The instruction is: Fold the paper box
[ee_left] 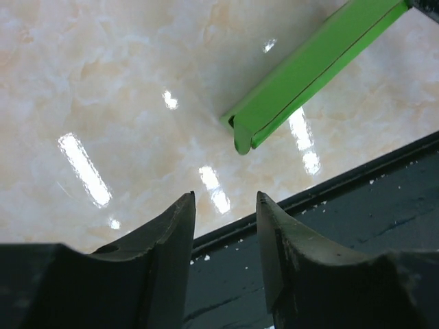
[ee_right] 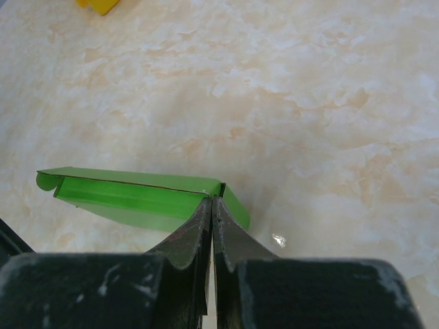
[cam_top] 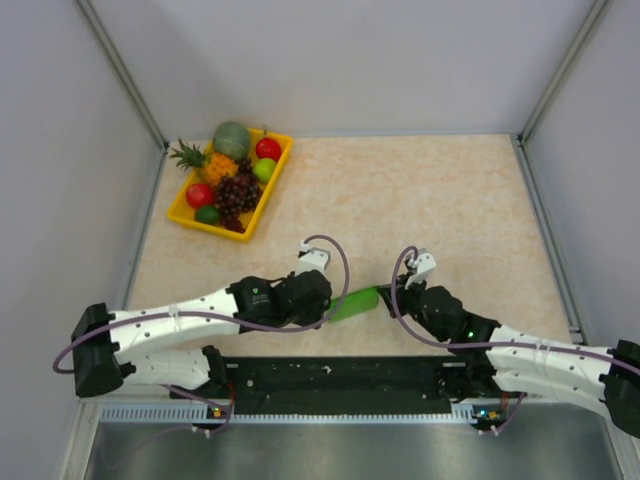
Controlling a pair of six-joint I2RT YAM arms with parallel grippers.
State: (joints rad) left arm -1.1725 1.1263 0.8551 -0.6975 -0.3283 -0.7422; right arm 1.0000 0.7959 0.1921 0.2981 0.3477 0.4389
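Observation:
The paper box (cam_top: 355,303) is a bright green folded card strip held up above the table near its front edge, between my two grippers. In the right wrist view the paper box (ee_right: 137,195) is partly folded with a raised flap, and my right gripper (ee_right: 213,201) is shut on its right end. In the top view the right gripper (cam_top: 383,297) is at the box's right end. My left gripper (ee_left: 225,202) is open and empty, a short way from the box's rounded left end (ee_left: 309,68). In the top view the left gripper (cam_top: 326,306) is just left of the box.
A yellow fruit tray (cam_top: 272,188) with several fruits stands at the back left; its corner shows in the right wrist view (ee_right: 99,5). A black strip (cam_top: 330,375) runs along the near edge, under my left fingers (ee_left: 171,240). Grey walls enclose the table.

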